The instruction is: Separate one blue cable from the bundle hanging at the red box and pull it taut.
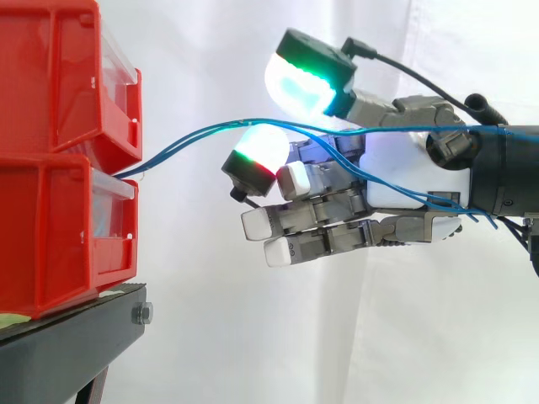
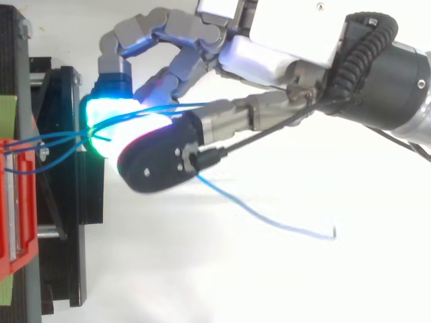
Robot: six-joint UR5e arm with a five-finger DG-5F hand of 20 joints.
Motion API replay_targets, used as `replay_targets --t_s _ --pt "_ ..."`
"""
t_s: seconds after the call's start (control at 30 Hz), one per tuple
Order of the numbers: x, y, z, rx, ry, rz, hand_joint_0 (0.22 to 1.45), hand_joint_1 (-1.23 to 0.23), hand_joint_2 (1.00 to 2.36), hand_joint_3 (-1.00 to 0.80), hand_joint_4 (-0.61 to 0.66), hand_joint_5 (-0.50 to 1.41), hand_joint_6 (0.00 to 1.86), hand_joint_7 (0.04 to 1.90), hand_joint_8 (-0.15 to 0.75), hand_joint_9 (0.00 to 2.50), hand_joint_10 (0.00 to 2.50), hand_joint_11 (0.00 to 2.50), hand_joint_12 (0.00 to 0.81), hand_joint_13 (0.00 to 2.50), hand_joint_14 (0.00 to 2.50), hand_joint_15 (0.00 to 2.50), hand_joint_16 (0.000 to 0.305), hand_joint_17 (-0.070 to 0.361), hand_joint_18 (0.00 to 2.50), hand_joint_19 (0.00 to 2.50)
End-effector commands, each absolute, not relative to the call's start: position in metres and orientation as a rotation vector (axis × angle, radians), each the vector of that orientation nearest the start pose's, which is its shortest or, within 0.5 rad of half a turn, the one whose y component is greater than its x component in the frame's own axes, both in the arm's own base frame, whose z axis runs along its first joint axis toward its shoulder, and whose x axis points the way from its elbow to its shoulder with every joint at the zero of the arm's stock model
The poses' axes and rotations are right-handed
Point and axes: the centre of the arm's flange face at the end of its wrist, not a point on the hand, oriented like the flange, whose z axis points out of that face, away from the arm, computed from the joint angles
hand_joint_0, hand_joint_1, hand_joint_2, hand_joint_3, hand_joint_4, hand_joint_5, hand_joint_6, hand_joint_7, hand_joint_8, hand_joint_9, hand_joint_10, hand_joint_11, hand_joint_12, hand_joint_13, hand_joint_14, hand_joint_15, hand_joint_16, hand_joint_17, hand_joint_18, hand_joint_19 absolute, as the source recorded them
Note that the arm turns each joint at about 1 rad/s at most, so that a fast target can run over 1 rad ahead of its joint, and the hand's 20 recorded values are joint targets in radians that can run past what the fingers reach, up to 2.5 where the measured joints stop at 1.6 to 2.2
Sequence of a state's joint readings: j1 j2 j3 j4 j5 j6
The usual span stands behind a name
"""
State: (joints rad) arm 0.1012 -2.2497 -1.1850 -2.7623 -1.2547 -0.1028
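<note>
Several thin blue cables (image 1: pixel 194 136) leave the gap between the two stacked red bins (image 1: pixel 50 210) and run right in a shallow arc. My hand (image 1: pixel 404 181) reaches in from the right at the same height. The cables pass between a raised green-glowing fingertip (image 1: pixel 299 84) and a lower red-and-white one (image 1: pixel 257 150), resting on the lower pad, then trail over the palm to the wrist. The two pads stand slightly apart, not pinching. In the top view, the cables (image 2: pixel 54 141) fan from the bin to the hand (image 2: pixel 289 33), and one loose blue end (image 2: pixel 296 230) lies past it.
The red bins (image 2: pixel 17 202) sit on a black stand (image 1: pixel 67 345) at the left, its frame (image 2: pixel 67 202) dark beneath them. A white curtain hangs behind. Open space lies below and to the right of the hand.
</note>
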Motion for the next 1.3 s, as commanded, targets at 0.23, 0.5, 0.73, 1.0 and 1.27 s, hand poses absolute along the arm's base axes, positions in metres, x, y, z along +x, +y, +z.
replay_targets --t_s 0.23,0.5,0.73,1.0,1.27 --pt "0.7585 -0.085 0.2886 1.196 1.031 1.028 0.6 -0.68 1.03 -0.09 0.14 -0.18 0.88 1.3 0.351 1.1 0.02 0.76 0.368 1.05 0.02 0.51 0.039 0.087 0.78 0.52" --pt "0.7582 -0.0846 0.2878 1.199 1.028 1.021 0.68 -0.85 1.02 -0.21 0.08 -0.21 0.89 1.32 0.33 1.01 0.02 0.8 0.372 1.02 0.02 0.53 0.041 0.093 0.81 0.53" --pt "0.7585 -0.0835 0.288 1.197 1.028 1.023 0.58 -0.75 1.0 -0.5 0.16 -0.18 0.85 1.24 0.326 1.06 0.02 0.76 0.362 1.02 0.02 0.53 0.041 0.092 0.81 0.53" --pt "0.7582 -0.0835 0.2877 1.198 1.031 1.02 0.62 -0.55 1.0 -0.48 0.12 -0.15 0.83 1.29 0.326 1.17 0.02 0.77 0.356 1.06 0.02 0.56 0.041 0.093 0.81 0.6" --pt "0.7584 -0.0815 0.2877 1.198 1.031 1.021 0.59 -0.66 1.02 -0.14 0.13 -0.16 0.83 1.29 0.346 1.13 0.02 0.75 0.384 1.03 0.02 0.56 0.049 0.11 0.82 0.62"
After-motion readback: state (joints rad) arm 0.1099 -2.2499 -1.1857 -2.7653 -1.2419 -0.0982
